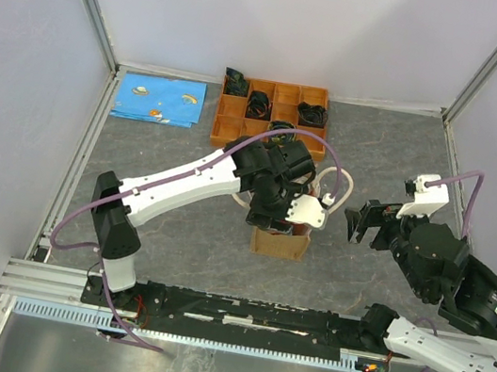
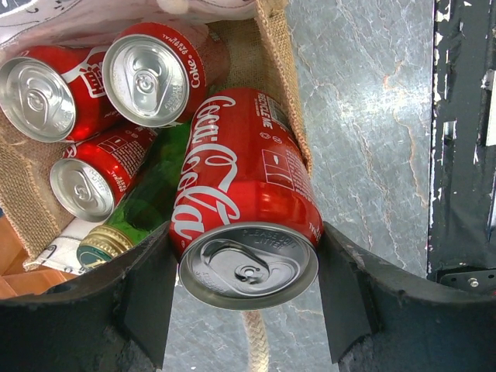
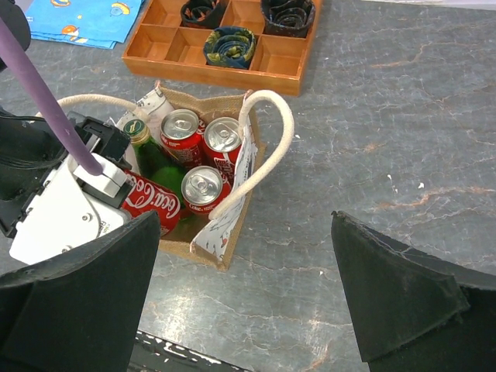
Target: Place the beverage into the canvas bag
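Observation:
The canvas bag (image 1: 279, 244) stands mid-table, a tan burlap tote with cream rope handles (image 3: 267, 147). Three red Coca-Cola cans (image 2: 151, 74) and a green bottle (image 2: 143, 205) are inside it. My left gripper (image 1: 287, 213) is shut on another red Coca-Cola can (image 2: 244, 194), held tilted over the bag's left side, its far end just inside the opening. The held can also shows in the right wrist view (image 3: 151, 203). My right gripper (image 1: 356, 225) is open and empty, to the right of the bag above bare table (image 3: 248, 310).
An orange compartmented tray (image 1: 230, 128) with dark rolled items sits behind the bag. A blue patterned cloth (image 1: 158, 99) lies at the back left. A black rail (image 1: 246, 315) runs along the near edge. Grey walls enclose the table.

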Available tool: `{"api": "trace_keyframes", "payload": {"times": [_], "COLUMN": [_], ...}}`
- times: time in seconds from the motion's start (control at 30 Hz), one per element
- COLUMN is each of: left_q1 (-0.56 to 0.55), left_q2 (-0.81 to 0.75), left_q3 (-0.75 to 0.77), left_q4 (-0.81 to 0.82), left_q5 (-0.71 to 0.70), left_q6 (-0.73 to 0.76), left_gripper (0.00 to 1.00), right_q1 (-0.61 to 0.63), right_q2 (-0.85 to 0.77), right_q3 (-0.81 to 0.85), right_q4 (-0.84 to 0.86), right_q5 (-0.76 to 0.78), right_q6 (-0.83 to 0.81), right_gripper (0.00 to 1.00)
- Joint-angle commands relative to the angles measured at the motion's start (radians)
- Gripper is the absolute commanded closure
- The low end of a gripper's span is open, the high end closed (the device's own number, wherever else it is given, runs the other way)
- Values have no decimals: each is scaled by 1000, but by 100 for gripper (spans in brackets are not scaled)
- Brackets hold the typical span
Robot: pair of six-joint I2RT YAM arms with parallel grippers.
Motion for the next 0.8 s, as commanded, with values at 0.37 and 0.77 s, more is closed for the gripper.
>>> {"api": "trace_keyframes", "payload": {"times": [0.37,0.77], "left_q1": [-1,16], "left_q2": [67,114], "left_q3": [-2,20], "left_q4": [97,90], "left_q5": [5,26], "left_q6": [-40,-79], "left_gripper": [97,97], "right_q1": [3,4], "right_q2": [-30,-17], "right_q3": [-1,-10], "right_q4": [-18,-11], "right_q5": [9,-2], "right_q6": [34,28], "right_gripper": [1,1]}}
